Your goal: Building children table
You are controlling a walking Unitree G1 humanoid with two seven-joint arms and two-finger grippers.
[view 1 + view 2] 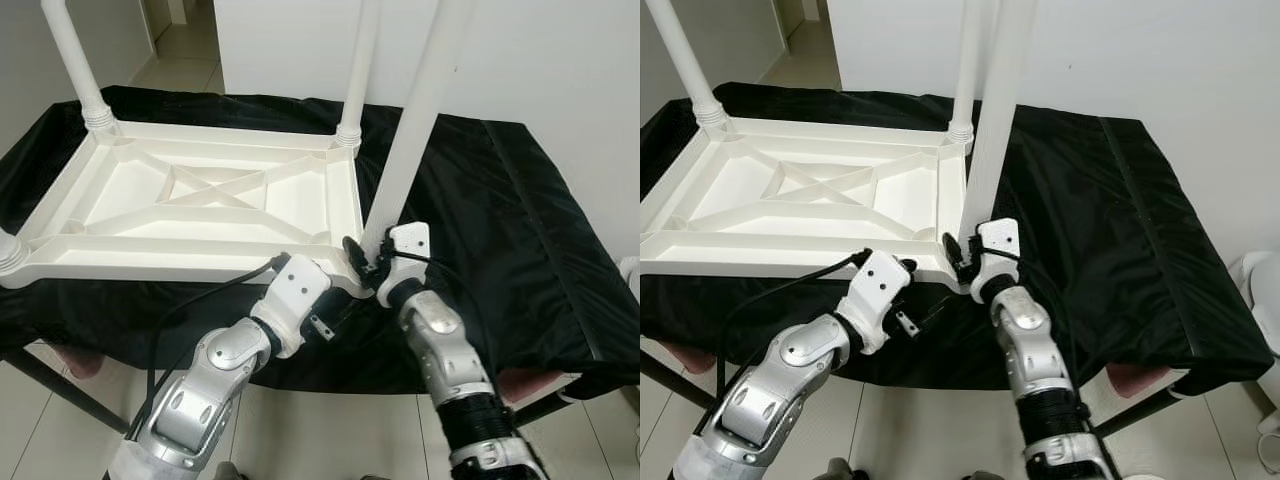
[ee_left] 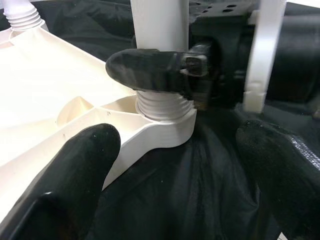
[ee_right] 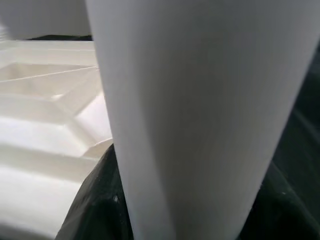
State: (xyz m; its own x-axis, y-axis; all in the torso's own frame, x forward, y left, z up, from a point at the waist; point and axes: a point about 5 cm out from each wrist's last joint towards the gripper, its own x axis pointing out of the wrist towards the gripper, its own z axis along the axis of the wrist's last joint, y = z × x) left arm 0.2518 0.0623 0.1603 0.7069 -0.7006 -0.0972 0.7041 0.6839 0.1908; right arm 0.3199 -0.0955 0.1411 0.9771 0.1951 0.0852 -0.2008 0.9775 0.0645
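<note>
A white plastic children's table top [image 1: 200, 205] lies upside down on a black cloth. Two legs stand screwed in at its far corners [image 1: 75, 65] [image 1: 358, 70]. A third leg [image 1: 415, 120] stands upright in the near right corner socket [image 2: 162, 122]. My right gripper [image 1: 362, 262] is shut on this leg just above its threaded base, one black finger [image 2: 150, 70] wrapping it. In the right wrist view the leg [image 3: 200, 115] is very close. My left gripper [image 2: 172, 170] is open just before that corner, with a finger [image 2: 65, 190] on either side and not touching it.
The black cloth [image 1: 500, 230] covers a work table whose front edge is just under my arms. A fourth leg's base [image 1: 8, 250] shows at the left edge. A white wall stands behind, with tiled floor [image 1: 320, 420] below. A black cable [image 1: 200, 300] hangs from my left arm.
</note>
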